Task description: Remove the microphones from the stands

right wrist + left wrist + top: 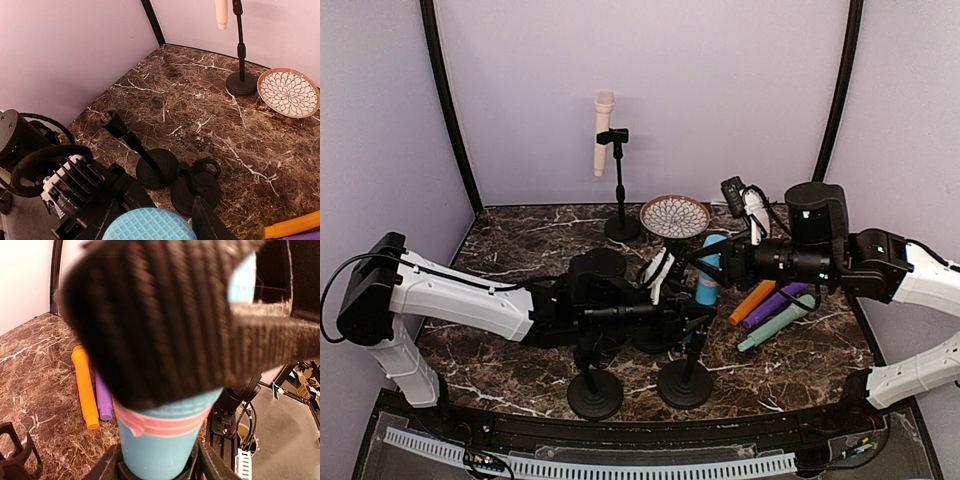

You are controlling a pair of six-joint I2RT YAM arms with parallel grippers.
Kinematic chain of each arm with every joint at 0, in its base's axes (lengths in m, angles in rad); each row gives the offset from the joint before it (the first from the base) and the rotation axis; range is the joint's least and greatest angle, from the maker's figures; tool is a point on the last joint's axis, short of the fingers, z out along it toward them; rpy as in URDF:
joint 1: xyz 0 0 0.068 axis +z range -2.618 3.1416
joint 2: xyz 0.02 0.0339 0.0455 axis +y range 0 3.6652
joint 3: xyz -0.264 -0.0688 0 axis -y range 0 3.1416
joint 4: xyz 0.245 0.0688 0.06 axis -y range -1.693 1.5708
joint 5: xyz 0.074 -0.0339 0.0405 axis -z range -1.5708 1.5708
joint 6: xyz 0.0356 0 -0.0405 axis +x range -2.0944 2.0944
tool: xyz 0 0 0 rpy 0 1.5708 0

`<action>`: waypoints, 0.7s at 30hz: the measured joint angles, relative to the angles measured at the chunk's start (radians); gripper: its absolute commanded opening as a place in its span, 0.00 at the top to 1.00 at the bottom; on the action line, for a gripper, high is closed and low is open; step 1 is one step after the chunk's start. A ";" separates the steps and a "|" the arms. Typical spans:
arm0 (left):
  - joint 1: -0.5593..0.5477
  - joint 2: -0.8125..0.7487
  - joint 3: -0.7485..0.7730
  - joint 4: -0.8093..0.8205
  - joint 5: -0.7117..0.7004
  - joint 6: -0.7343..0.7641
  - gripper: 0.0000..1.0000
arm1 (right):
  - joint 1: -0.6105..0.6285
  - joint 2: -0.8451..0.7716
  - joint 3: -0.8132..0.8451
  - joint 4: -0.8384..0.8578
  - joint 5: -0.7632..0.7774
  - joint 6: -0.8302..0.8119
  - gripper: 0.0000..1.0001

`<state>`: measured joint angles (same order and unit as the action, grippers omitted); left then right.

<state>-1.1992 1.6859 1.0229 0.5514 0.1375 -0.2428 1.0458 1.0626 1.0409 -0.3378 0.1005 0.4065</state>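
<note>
A blue microphone [708, 265] with a pink band [160, 422] stands in the black clip of a stand [686, 384] at the table's middle. My left gripper [682, 312] is closing on that clip, with a finger on either side of the microphone's body [157, 450]. My right gripper [718, 262] is shut on the microphone's upper end. Its blue mesh head [149, 226] sits between the right fingers [210, 222]. One dark right finger [165, 315] hides most of the head in the left wrist view. A cream microphone [604, 130] sits in a tall stand [621, 226] at the back.
A patterned plate [675, 215] lies behind the grippers. Orange [752, 300], purple [775, 305] and green [775, 328] microphones lie at the right. Another stand [594, 394] is at the front. Three black stand bases [156, 167] [200, 185] show in the right wrist view.
</note>
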 measured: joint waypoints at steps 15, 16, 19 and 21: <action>-0.005 0.003 -0.010 0.015 -0.018 0.004 0.51 | 0.002 0.008 0.019 -0.024 0.012 0.006 1.00; -0.005 0.003 -0.011 0.016 -0.019 0.005 0.51 | 0.002 0.008 0.022 -0.026 0.012 0.005 1.00; -0.005 0.003 -0.011 0.016 -0.023 0.008 0.51 | 0.002 0.012 0.027 -0.031 0.008 -0.007 1.00; -0.005 0.003 -0.011 0.017 -0.024 0.013 0.51 | 0.002 0.013 0.028 -0.031 0.002 -0.017 1.00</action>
<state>-1.2045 1.6886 1.0115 0.5682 0.1135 -0.2302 1.0473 1.0752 1.0691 -0.3687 0.1028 0.3893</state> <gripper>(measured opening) 0.491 0.455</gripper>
